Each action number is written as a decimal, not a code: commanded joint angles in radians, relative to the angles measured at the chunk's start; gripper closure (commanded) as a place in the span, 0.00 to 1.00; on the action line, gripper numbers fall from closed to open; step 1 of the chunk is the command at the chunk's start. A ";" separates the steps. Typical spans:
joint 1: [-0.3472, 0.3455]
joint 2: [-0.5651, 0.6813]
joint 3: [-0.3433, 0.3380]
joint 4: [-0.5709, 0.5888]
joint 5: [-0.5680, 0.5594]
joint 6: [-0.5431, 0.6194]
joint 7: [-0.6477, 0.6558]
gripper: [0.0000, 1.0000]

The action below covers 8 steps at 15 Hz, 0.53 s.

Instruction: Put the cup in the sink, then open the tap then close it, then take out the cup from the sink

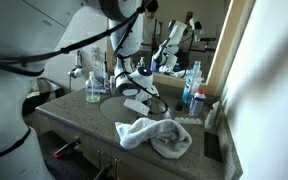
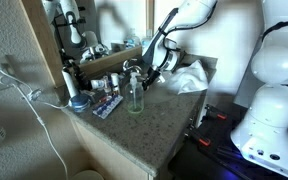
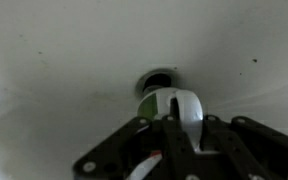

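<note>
In the wrist view, a cup (image 3: 170,106) with a green body and a white handle sits between my gripper's (image 3: 172,128) black fingers, which are closed on the handle. It hangs low inside the white sink basin (image 3: 54,60), just in front of the drain (image 3: 156,77). In both exterior views the gripper (image 1: 136,90) (image 2: 154,66) reaches down into the sink (image 1: 112,108), and the cup itself is hidden there by the gripper. The tap (image 1: 108,72) stands behind the basin by the mirror.
A crumpled white towel (image 1: 154,136) (image 2: 190,76) lies on the counter beside the sink. A clear soap bottle (image 1: 94,88) (image 2: 135,94) stands at the basin's edge. Blue bottles (image 1: 194,86) and toiletries crowd the counter's far end.
</note>
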 commanded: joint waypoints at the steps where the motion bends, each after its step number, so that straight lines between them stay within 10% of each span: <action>1: -0.115 -0.043 0.115 -0.064 0.026 0.077 -0.016 0.92; 8: -0.068 -0.160 0.012 -0.165 0.030 0.047 0.046 0.92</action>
